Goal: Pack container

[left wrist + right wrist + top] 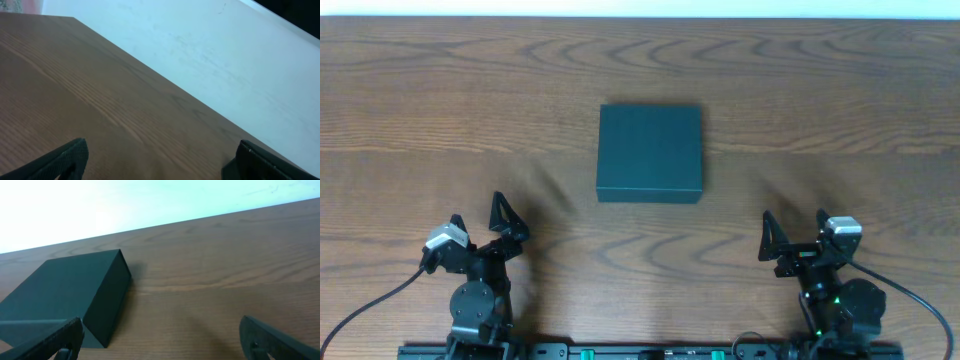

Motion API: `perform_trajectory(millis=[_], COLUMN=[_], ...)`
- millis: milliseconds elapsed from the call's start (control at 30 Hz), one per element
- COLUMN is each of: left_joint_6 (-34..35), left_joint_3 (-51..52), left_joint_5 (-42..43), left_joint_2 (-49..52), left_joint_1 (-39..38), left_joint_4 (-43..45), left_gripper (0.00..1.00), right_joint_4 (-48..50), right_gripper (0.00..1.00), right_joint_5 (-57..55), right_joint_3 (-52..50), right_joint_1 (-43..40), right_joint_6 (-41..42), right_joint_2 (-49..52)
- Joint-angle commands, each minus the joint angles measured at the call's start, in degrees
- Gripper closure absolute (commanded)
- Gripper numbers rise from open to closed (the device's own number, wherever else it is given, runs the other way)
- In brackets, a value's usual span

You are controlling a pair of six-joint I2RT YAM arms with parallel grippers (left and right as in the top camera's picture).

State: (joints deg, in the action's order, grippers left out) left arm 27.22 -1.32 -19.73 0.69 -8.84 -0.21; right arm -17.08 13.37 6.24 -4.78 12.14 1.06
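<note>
We see a brown wood-grain table [440,100] running back to a pale whitish surface [225,60] beyond its far edge; the dark teal-green matte rectangular container [650,153] lies flat near the table's middle, lid down; both arms crouch at the near edge, well apart from it; the left gripper [477,210] and right gripper [795,216] face the far edge, jaws spread wide, holding nothing.

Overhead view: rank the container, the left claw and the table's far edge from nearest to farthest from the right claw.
1. Container, ahead and left of the right claw.
2. Table's far edge, straight ahead.
3. Left claw, far off to the left.
</note>
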Motion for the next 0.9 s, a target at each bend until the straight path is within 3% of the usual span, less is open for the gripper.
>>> perform_trajectory(millis=[0, 533, 600, 733, 867], left_joint_6=[0.46, 0.46, 0.46, 0.48, 0.46], left_joint_3=[1.01, 1.01, 1.01, 1.03, 1.03], left_joint_5=[-2.73, -0.81, -0.85, -0.85, -0.83], left_joint_2=[-0.48, -0.44, -0.44, -0.44, -0.44], left_joint_1=[0.24, 0.15, 0.15, 0.20, 0.20], left_joint_4=[-2.51, -2.51, -2.40, -0.02, 2.62], left_gripper=[0.04, 0.05, 0.04, 0.05, 0.04], right_joint_4=[-0.26, 2.95, 7.78, 29.42, 31.17], right_gripper=[0.01, 0.01, 0.01, 0.01, 0.01], right_joint_5=[-0.48, -0.48, -0.48, -0.52, 0.57], right_joint_3=[-0.85, -0.87, -1.40, -6.10, -5.92], right_joint_1=[0.46, 0.44, -0.20, -3.10, -3.72], right_joint_6=[0.04, 0.04, 0.04, 0.00, 0.00], right_joint_2=[-0.35, -0.42, -0.79, -0.79, -0.79])
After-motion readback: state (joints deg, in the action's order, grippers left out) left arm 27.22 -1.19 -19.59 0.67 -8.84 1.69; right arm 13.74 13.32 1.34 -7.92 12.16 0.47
